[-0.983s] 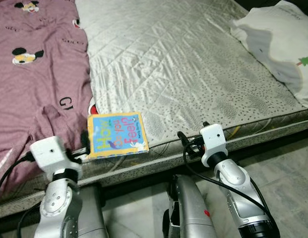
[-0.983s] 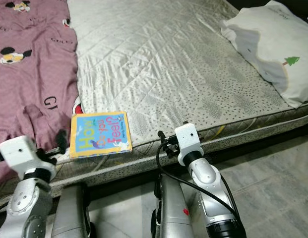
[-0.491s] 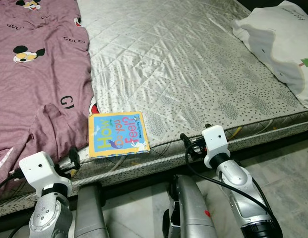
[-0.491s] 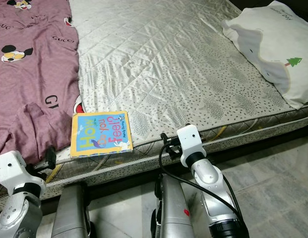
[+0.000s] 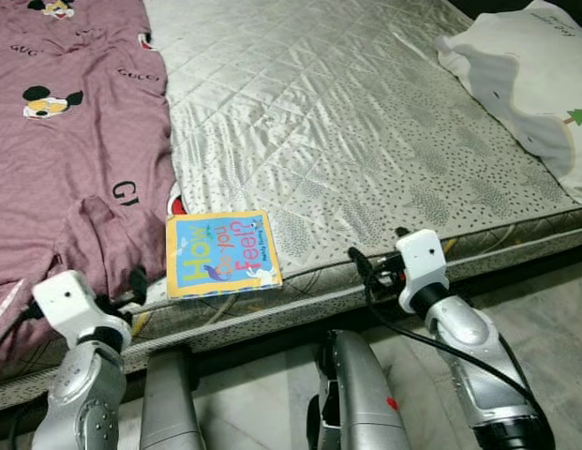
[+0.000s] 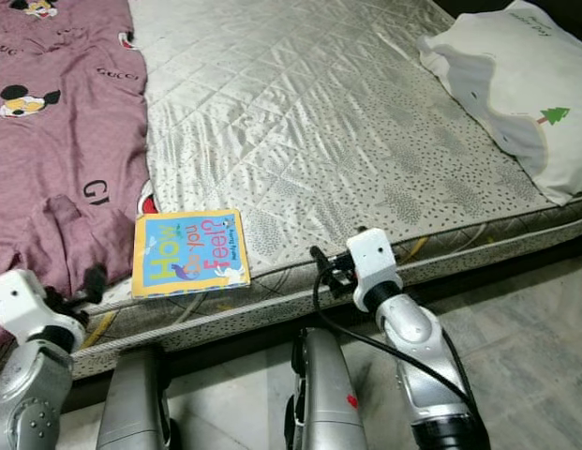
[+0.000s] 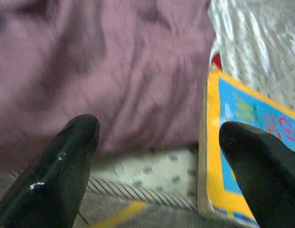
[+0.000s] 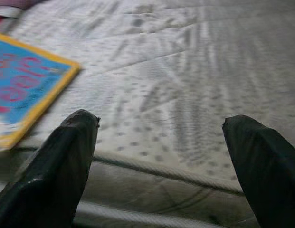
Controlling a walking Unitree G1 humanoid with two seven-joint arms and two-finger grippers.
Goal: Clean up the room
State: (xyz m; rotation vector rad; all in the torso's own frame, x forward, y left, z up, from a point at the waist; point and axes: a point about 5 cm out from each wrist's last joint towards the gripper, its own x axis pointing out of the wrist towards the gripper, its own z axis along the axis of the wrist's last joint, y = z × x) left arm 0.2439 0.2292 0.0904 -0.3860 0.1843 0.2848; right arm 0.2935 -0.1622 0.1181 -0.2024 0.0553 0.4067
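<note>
A children's board book (image 5: 222, 253) with a blue cover and yellow border lies flat near the front edge of the mattress (image 5: 347, 122). My left gripper (image 7: 159, 137) is open at the bed's edge, just left of the book, with the purple blanket (image 5: 75, 141) ahead of it. One of its black fingers (image 5: 138, 281) shows by the blanket's hem. My right gripper (image 8: 161, 128) is open and holds nothing. It sits at the mattress edge to the right of the book (image 8: 23, 90).
A white pillow (image 5: 525, 75) with a small tree print lies at the bed's far right corner. The purple blanket with cartoon mice covers the bed's left side. Grey tiled floor (image 5: 553, 309) runs along the bed's front, below my arms.
My left gripper has drawn back from the book's left edge to the bed's edge, further left. The right arm has drifted a little to the right. The book has stayed put.
</note>
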